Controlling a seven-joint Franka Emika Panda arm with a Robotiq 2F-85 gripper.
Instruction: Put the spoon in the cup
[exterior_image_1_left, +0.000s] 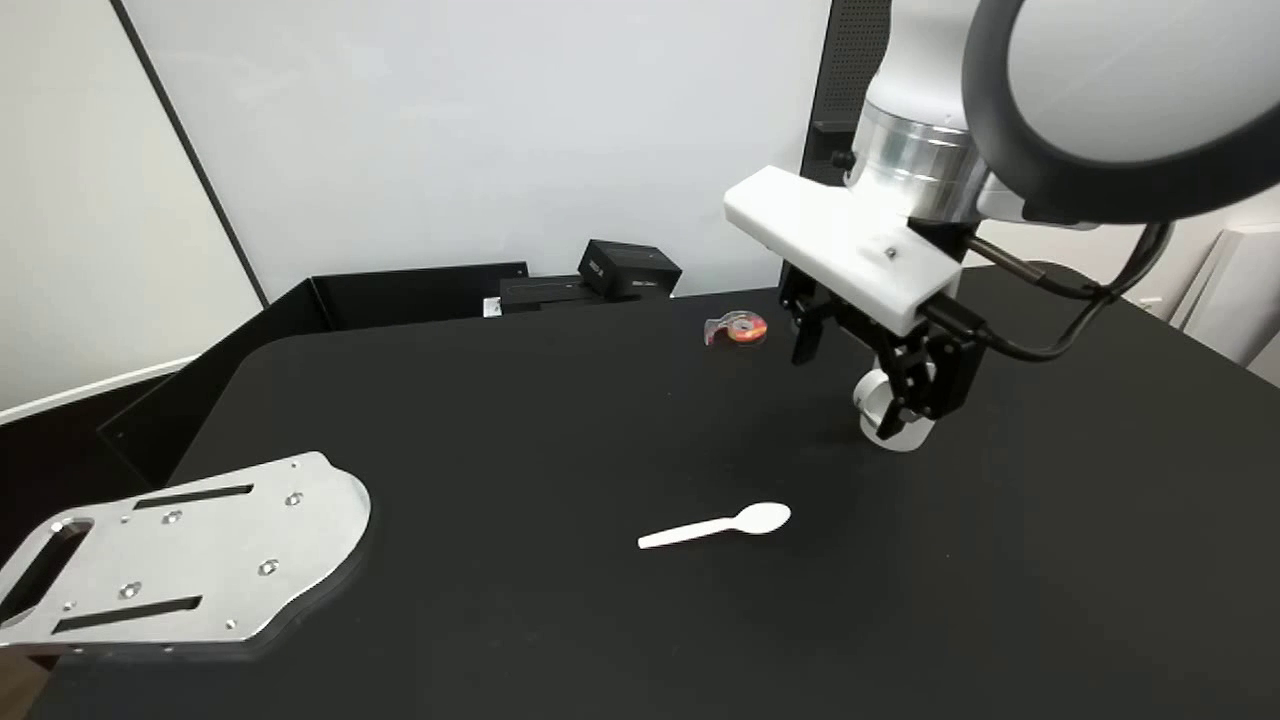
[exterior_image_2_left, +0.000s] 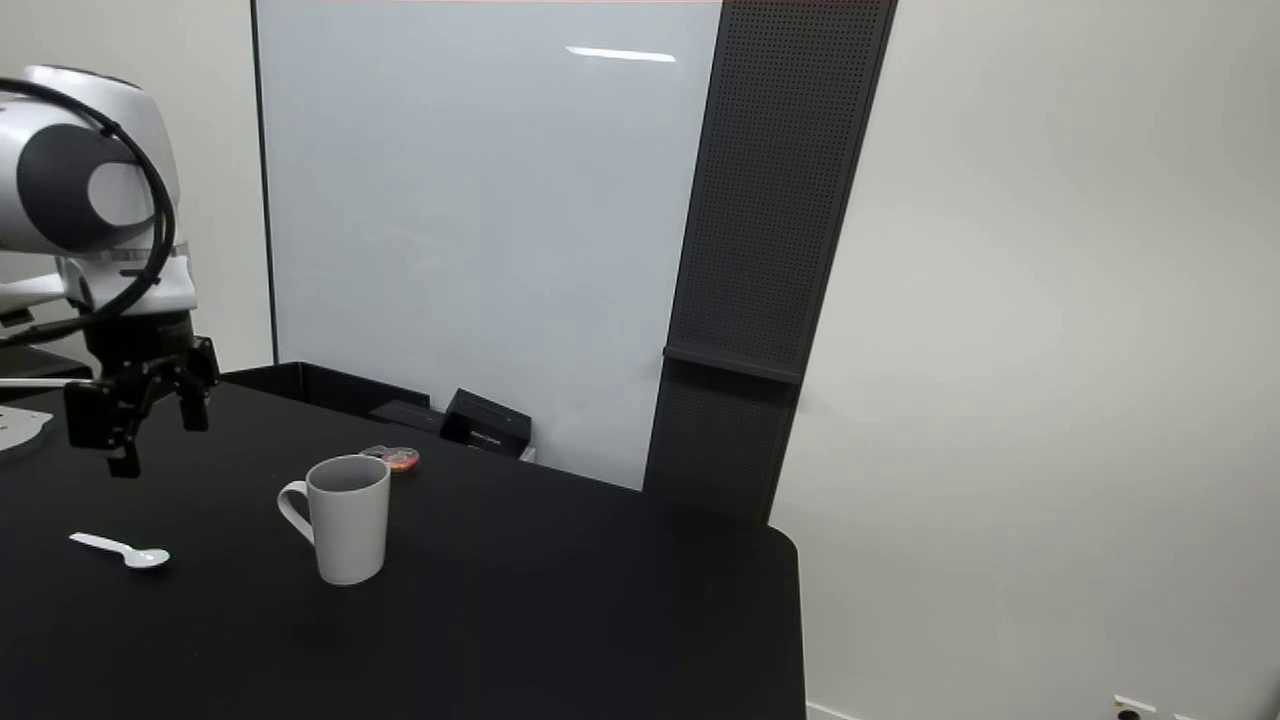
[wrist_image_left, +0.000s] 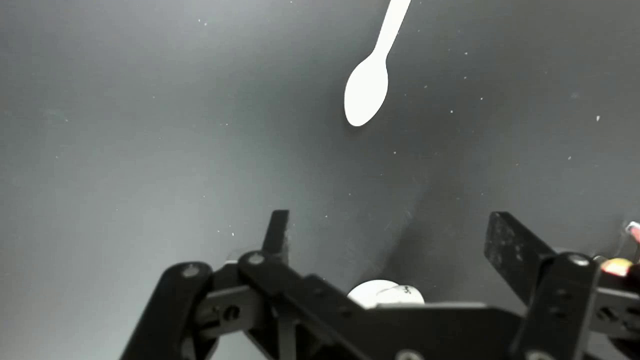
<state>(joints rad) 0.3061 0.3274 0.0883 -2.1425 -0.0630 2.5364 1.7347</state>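
White spoon (wrist_image_left: 376, 67) on a black counter (exterior_image_1_left: 520, 430), apart from a spread gripper (wrist_image_left: 390, 219)

Hanging above the counter, with black fingers (wrist_image_left: 510, 245) wide apart. Seen ahead of the fingertips in the wrist view: the spoon, with bowl end nearest the gripper and handle leading away past the picture's edge. Seen lower than the gripper in both exterior views: the same spoon, lying flat on the counter.

Seen to the side of the gripper in an exterior view: the cup (exterior_image_2_left: 348, 530), white, upright and apart from the fingers, with loop handle on the side toward the gripper and the spoon outside it. Partly hidden behind one finger of the gripper in an exterior view: the same cup (exterior_image_1_left: 905, 440).

Set farther back than the gripper in an exterior view: a clear tape dispenser (exterior_image_1_left: 745, 326) with a red and orange roll. Set beyond that, past the counter's far edge: a black box (exterior_image_1_left: 635, 270). Placed across from the gripper, on the far side of the spoon: a silver metal plate (exterior_image_1_left: 215, 560) with slots and holes.

Mounted just above the fingers: a white block (exterior_image_1_left: 840, 240). Joined above the gripper: a white arm (exterior_image_1_left: 925, 60), with a black cable (exterior_image_2_left: 163, 212) looped down beside it.
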